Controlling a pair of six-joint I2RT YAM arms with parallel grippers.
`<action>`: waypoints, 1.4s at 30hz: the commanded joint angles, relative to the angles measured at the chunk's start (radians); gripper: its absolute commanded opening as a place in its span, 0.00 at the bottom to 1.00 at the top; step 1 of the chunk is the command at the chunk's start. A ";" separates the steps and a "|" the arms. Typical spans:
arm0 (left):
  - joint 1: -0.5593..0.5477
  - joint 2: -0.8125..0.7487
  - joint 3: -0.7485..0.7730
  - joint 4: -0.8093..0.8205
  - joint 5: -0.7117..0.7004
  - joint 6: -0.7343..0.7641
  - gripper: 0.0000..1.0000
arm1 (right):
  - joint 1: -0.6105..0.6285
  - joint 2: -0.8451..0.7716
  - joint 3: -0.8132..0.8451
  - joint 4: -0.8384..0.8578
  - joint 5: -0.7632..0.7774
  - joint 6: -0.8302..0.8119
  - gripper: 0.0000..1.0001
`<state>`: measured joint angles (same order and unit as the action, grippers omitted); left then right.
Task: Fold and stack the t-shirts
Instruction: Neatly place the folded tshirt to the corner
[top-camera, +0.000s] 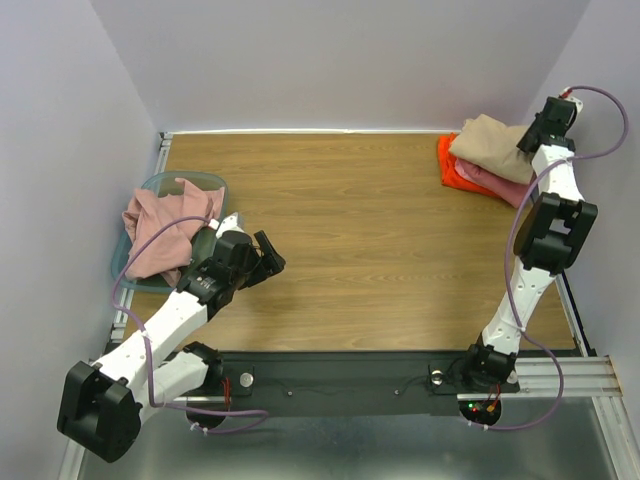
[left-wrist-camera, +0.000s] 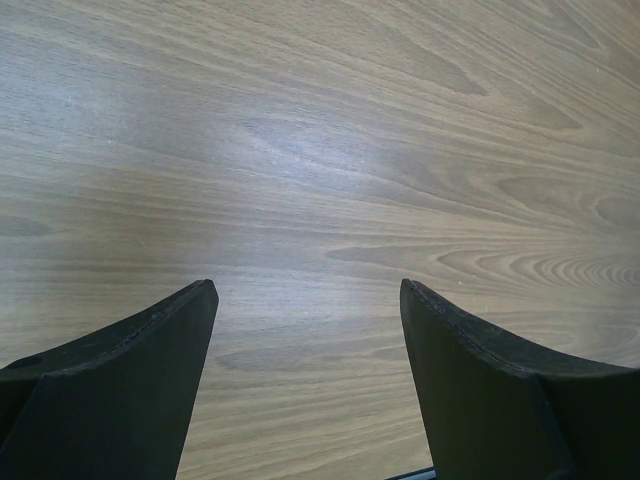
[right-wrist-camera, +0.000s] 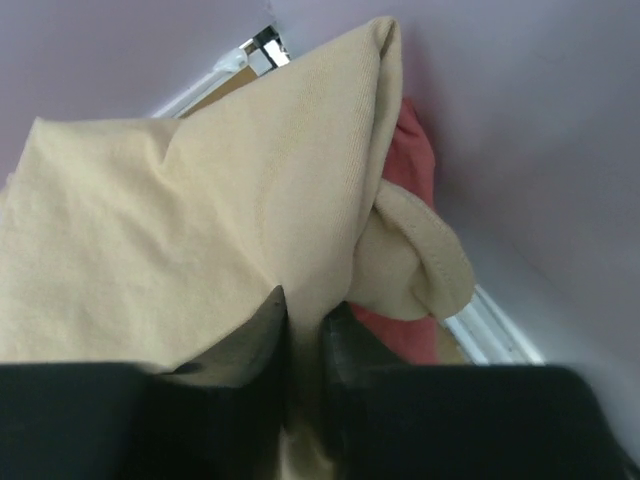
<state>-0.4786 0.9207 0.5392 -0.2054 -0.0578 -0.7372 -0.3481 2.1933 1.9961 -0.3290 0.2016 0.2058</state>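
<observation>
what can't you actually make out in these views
Top view: fingertips of the right end effector, hidden by its own wrist.
Right wrist view: the stack's lower layers, covered by the tan t-shirt; only a sliver of salmon-red shirt shows.
Top view: whatever lies in the teal bin under the dusty pink shirt.
</observation>
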 joint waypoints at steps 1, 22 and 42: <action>-0.005 -0.022 0.028 0.032 -0.011 0.010 0.86 | -0.020 -0.015 -0.016 0.058 0.027 0.017 0.43; -0.005 -0.080 0.007 0.057 0.013 0.016 0.91 | -0.020 -0.345 -0.198 0.050 -0.266 0.119 1.00; -0.002 -0.105 0.030 0.073 0.018 0.002 0.91 | 0.043 -1.345 -1.345 0.022 -0.533 0.329 1.00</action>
<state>-0.4786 0.8505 0.5392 -0.1612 -0.0212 -0.7334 -0.3035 0.9741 0.7227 -0.3279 -0.3157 0.5110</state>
